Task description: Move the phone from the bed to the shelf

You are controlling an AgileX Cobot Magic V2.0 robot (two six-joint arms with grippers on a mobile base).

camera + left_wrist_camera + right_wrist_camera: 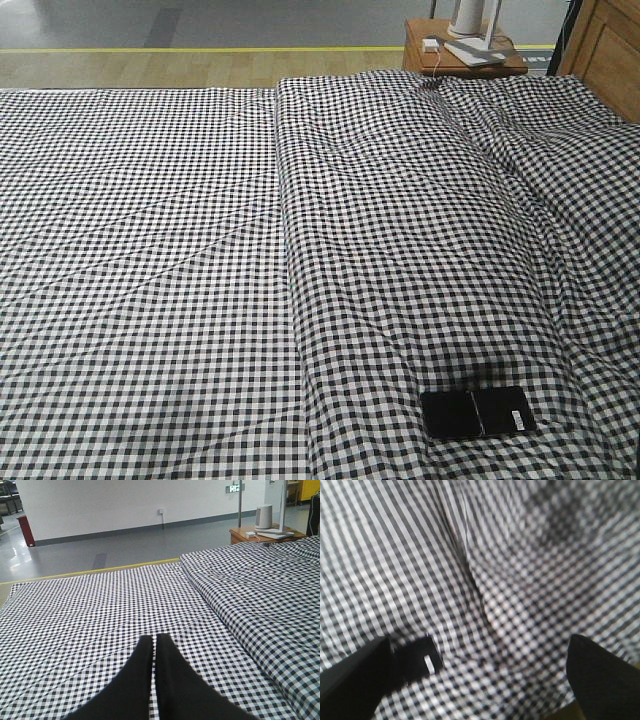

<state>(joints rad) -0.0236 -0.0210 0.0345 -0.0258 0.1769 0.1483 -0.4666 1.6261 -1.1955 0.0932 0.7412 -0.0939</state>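
While the phone (475, 412) is lying flat on the bed (150, 250), at the near right of the front view, I am reading the task as barely begun. Nothing is gripped, nothing is lifted, and the whole carry to the shelf is left to do.

I am looking through the right wrist camera, which is blurred, and seeing the right gripper (479, 642) with its two fingers spread wide apart over the checked fabric. The phone (415, 662) is sitting just beside the left-hand finger (355, 677) in that view, its visible part between the two, and I cannot tell whether they are touching. I am judging that the gripper needs shifting so that the phone lands fully between its fingers before any closing.

The left gripper (152, 639) is showing its fingers pressed together, holding nothing, above the flatter left part of the bed and well apart from the phone.

I am not finding the shelf for certain. A pale wooden panel (605, 50) is standing at the far right, beside a small reddish side table (465, 58), but I cannot tell whether it belongs to the shelf
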